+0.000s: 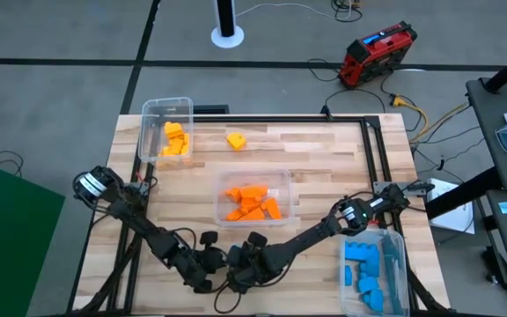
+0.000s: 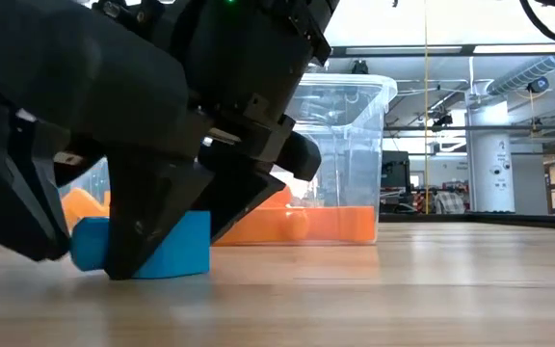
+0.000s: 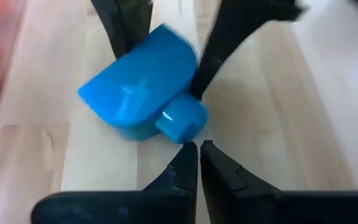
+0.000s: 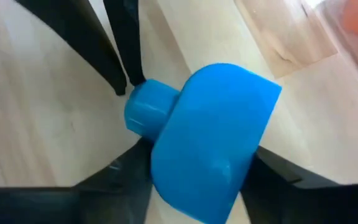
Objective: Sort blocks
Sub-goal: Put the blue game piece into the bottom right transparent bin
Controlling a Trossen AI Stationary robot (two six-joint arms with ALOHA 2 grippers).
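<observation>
Fingers of the right gripper [image 4: 194, 168] clamp either side of a blue block [image 4: 213, 140] on the table [image 1: 324, 158], while the left gripper [image 3: 199, 155], pinched closed, sits just beside its stud.

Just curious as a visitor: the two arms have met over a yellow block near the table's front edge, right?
Not quite: the block is blue, not yellow, as the left wrist view shows. The arms do meet there, the right gripper has its fingers around it, and the left gripper is shut beside it.

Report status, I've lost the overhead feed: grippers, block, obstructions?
Right gripper shut on blue block at the table's near edge. Left gripper shut, tips at the block's peg. One yellow block loose on table.
</observation>
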